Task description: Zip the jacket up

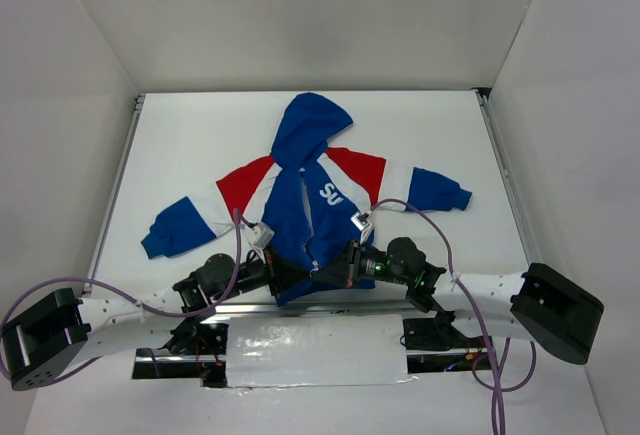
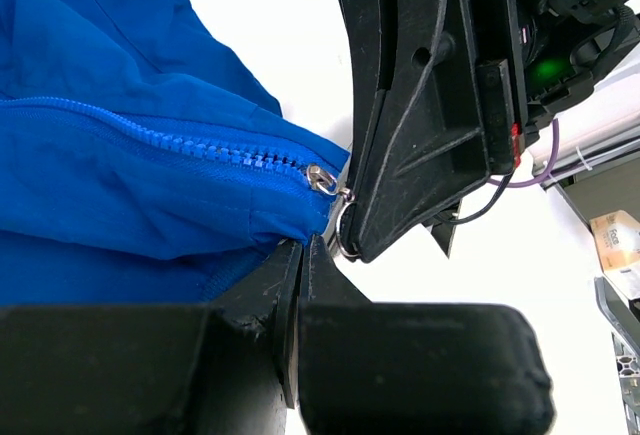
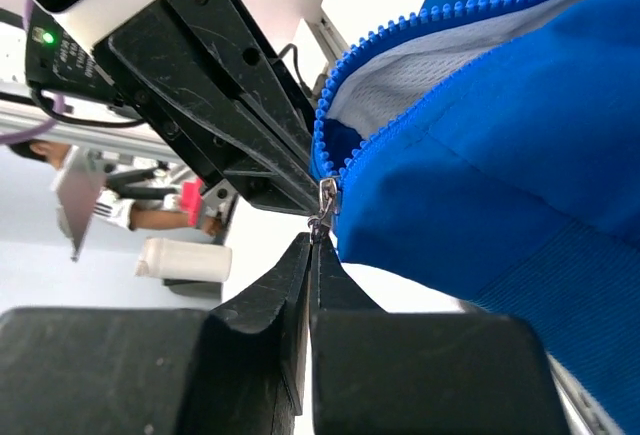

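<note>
Blue cloth of the jacket [image 1: 320, 205] lies flat in the middle of the white table [image 1: 450, 135]. Its hood points away from the arms, the sleeves are spread to both sides, and the hem [image 3: 560, 285] is nearest the bases.

On the left, the left gripper [image 2: 302, 247] has its jaws pressed almost together on the bottom corner of the jacket, just beside the foot of the zipper. In the centre, the slider [image 2: 320, 177] sits at the very bottom of the teeth [image 2: 170, 138]. In the right wrist view the front edges look parted above it, with pale lining showing, so the zip seems barely started. On the right, the right gripper [image 3: 312, 247] is clamped tight on the small metal pull [image 3: 322, 217] hanging from the slider.

Several things could go wrong from here:
- The pull is tiny and held only at the fingertips, so a tug off the line of the teeth could slip it free.
- The left hold is on thin cloth. If it gives, the whole jacket would likely slide along with the slider instead of closing.
- Loose lining near the teeth could be drawn into the slider and jam it.
- The two grippers are nearly touching, so a clumsy start could knock one against the other.
</note>
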`<move>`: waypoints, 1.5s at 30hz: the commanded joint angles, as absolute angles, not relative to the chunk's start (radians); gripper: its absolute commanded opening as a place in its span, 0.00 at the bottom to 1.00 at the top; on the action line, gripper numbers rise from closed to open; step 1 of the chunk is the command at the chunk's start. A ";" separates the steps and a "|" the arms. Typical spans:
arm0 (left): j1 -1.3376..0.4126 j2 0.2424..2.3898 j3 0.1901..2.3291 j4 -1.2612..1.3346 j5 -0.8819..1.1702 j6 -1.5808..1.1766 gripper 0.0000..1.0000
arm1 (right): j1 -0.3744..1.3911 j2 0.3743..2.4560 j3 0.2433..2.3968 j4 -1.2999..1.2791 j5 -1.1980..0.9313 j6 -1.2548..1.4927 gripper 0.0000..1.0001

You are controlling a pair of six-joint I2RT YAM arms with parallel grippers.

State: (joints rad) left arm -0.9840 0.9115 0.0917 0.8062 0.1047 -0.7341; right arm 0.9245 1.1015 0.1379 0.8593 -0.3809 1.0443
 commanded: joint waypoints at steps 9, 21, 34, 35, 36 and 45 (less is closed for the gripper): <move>-0.980 0.916 0.080 0.842 0.112 -0.667 0.00 | 0.940 1.025 0.258 0.609 -0.327 1.415 0.00; -0.982 0.930 0.043 0.839 0.143 -0.663 0.00 | 0.933 1.167 0.445 0.428 -0.497 1.666 0.00; -1.066 0.933 0.035 0.767 0.109 -0.686 0.00 | 0.855 1.065 0.443 0.114 -0.261 1.851 0.00; -1.074 0.942 0.038 0.761 0.106 -0.683 0.00 | 0.829 1.051 0.449 0.095 -0.244 1.855 0.00; -1.087 0.948 0.046 0.755 0.095 -0.683 0.00 | 0.818 1.054 0.457 0.081 -0.235 1.856 0.00; -1.137 1.051 0.063 0.784 0.094 -0.690 0.00 | 0.778 1.255 0.480 0.351 -0.437 1.864 0.00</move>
